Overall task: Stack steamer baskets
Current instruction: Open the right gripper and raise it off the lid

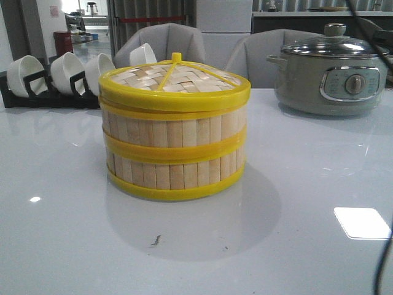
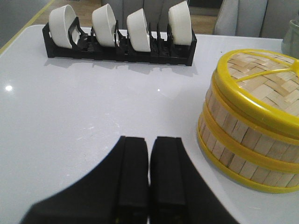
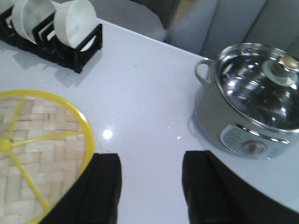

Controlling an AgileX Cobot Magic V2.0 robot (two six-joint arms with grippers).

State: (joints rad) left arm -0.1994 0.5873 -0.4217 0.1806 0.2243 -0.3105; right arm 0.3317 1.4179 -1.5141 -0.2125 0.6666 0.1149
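Two steamer baskets [image 1: 175, 150] stand stacked in the middle of the white table, with the woven yellow-rimmed lid [image 1: 175, 83] on top. The stack also shows in the left wrist view [image 2: 250, 140]. The lid shows from above in the right wrist view [image 3: 37, 154]. My left gripper [image 2: 149, 144] is shut and empty, over bare table to the left of the stack. My right gripper [image 3: 152, 161] is open and empty, raised beside the lid's right edge. Neither gripper shows in the front view.
A black rack of white bowls [image 1: 61, 80] stands at the back left; it also shows in the left wrist view [image 2: 119, 39]. A grey-green electric pot with glass lid [image 1: 334, 77] stands at the back right. Grey chairs [image 1: 163, 40] sit behind the table.
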